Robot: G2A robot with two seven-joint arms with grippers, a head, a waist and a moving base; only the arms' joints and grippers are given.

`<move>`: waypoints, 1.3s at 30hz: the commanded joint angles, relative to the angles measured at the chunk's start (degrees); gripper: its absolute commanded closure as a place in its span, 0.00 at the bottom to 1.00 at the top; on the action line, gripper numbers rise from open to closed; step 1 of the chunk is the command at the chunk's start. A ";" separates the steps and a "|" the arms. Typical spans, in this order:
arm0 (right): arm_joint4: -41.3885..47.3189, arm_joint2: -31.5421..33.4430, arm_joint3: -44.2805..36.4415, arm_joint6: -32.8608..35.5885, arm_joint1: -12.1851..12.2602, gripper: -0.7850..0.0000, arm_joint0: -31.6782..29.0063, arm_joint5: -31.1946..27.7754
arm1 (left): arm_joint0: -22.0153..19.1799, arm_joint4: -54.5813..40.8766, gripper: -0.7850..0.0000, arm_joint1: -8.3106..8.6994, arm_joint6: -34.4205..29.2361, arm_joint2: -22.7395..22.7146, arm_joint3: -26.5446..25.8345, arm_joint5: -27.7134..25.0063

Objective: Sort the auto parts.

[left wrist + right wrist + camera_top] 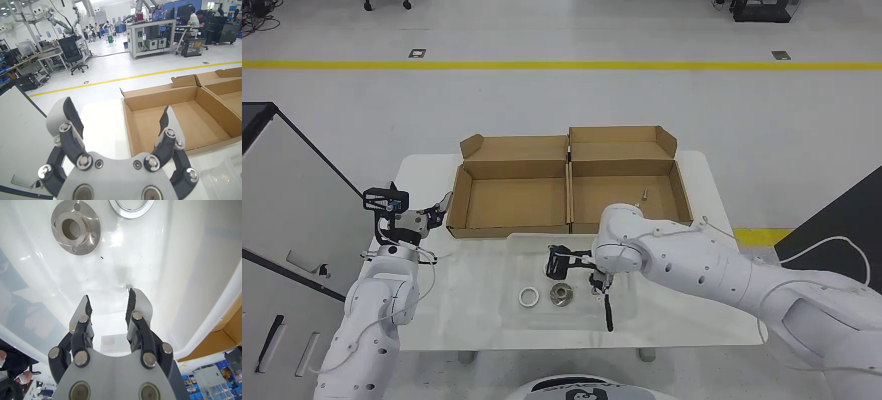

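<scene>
A steel flange [560, 294] [75, 231] and a pale metal ring [528, 297] [131, 207] lie side by side in the shallow white tray [487, 285] [208, 321]. My right gripper [558, 266] [109, 298] hovers open just above the tray floor, short of both parts, with nothing between its fingers. A tiny bolt [129, 287] rests on the tray at the tip of one finger. My left gripper [438, 210] [117, 104] is open and empty at the table's left side, beside the near corner of the left cardboard box [510, 195] [179, 121].
Two open cardboard boxes stand side by side at the back of the table. The right box [627, 185] [226, 91] holds two small parts. A thin dark piece [608, 316] shows below the right arm over the tray. A grey panel [19, 121] stands left of the table.
</scene>
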 commanded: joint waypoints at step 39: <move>-6.47 2.18 5.51 1.01 -3.63 0.62 -3.31 5.24 | 0.00 0.00 0.00 0.00 0.00 0.00 0.00 0.00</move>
